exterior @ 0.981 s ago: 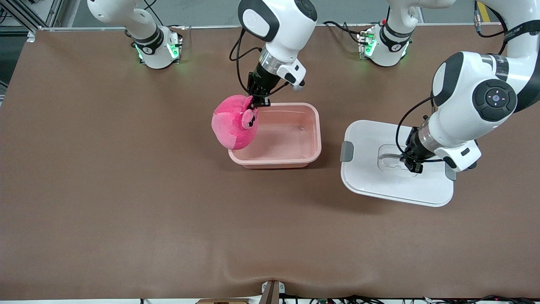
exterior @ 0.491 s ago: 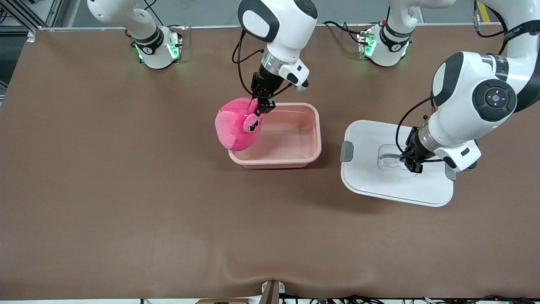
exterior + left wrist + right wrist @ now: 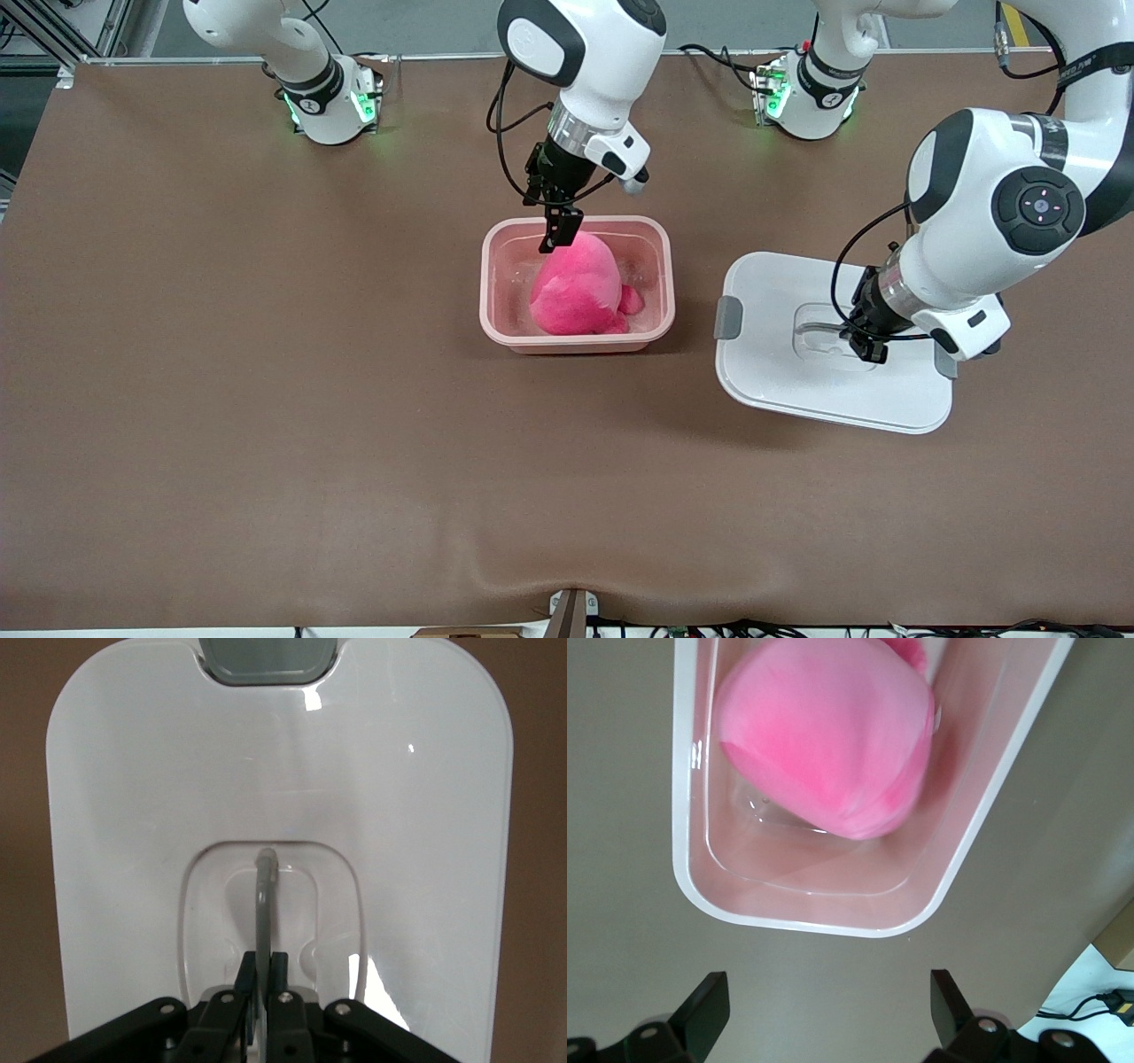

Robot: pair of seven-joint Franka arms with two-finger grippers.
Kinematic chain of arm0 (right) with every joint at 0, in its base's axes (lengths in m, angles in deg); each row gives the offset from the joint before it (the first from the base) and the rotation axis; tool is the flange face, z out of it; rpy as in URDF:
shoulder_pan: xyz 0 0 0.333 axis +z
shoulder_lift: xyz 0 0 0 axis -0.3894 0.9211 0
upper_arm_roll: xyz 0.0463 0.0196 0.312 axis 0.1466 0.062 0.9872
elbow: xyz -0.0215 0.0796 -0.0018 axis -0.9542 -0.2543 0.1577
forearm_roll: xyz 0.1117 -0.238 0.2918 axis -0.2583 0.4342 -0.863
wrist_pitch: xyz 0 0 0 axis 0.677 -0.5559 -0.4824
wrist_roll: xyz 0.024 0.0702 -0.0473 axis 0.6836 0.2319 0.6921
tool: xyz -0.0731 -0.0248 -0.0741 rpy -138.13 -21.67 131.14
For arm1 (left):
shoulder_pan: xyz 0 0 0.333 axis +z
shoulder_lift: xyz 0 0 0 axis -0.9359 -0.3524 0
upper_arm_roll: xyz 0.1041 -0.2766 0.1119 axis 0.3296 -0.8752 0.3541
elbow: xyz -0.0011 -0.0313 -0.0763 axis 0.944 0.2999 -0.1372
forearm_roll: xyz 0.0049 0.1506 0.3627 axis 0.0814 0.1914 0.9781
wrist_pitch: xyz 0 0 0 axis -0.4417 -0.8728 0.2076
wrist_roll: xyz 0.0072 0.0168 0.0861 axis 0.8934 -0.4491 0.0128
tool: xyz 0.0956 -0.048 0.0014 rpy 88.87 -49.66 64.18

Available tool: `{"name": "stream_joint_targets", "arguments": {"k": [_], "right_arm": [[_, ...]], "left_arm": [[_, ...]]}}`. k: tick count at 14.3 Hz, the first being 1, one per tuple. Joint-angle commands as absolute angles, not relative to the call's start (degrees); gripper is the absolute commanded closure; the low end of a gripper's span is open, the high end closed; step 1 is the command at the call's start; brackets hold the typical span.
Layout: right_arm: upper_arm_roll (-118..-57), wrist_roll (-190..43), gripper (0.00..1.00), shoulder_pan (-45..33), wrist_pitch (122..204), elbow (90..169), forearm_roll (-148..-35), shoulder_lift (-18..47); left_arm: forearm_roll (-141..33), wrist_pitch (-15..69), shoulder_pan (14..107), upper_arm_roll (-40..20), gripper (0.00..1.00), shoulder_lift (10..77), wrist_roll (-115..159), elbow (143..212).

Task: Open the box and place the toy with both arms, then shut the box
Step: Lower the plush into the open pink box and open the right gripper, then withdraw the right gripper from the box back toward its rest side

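The pink box (image 3: pixel 488 292) stands uncovered mid-table, and the hot-pink toy (image 3: pixel 578 288) lies inside it. My right gripper (image 3: pixel 558 235) hangs open and empty well above the box's rim on the side toward the robot bases. In the right wrist view the toy (image 3: pixel 824 735) fills the box (image 3: pixel 815 926), with the gripper (image 3: pixel 828 1010) spread wide over bare table beside it. The white lid (image 3: pixel 797 390) hangs well above the table toward the left arm's end. My left gripper (image 3: pixel 868 348) is shut on its grey handle (image 3: pixel 264 895), its own point (image 3: pixel 263 964) at the recess.
Grey clips (image 3: pixel 728 317) sit on the lid's short ends, one showing in the left wrist view (image 3: pixel 266 660). Both arm bases (image 3: pixel 328 97) stand along the table edge farthest from the camera. Brown table surface (image 3: pixel 266 399) spreads around the box and lid.
My right gripper has opened and the toy has dropped from the box's edge down into the box. The left arm and the lid have not moved.
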State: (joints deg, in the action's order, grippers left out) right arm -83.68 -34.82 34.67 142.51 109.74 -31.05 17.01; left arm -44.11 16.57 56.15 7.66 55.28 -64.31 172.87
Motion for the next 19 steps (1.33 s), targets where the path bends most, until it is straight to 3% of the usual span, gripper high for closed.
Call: {"name": "stream_joint_targets", "arguments": {"k": [1, 14, 19], "right_arm": [[-83.5, -35.9, 0.00, 32.3, 142.1, 109.2, -31.6, 16.2], [-83.6, -49.2, 0.00, 15.2, 142.5, 113.9, -41.8, 9.7], [-83.5, -56.9, 0.00, 5.4, 144.6, 120.2, -48.4, 4.6]], "left_arm": [[-44.0, 16.1, 56.4, 7.4, 1.00, 56.8, -63.8, 173.8], [-44.0, 16.0, 56.4, 7.5, 1.00, 57.0, -63.8, 173.8], [-44.0, 15.8, 56.4, 7.4, 1.00, 57.0, -63.8, 173.8]]}}
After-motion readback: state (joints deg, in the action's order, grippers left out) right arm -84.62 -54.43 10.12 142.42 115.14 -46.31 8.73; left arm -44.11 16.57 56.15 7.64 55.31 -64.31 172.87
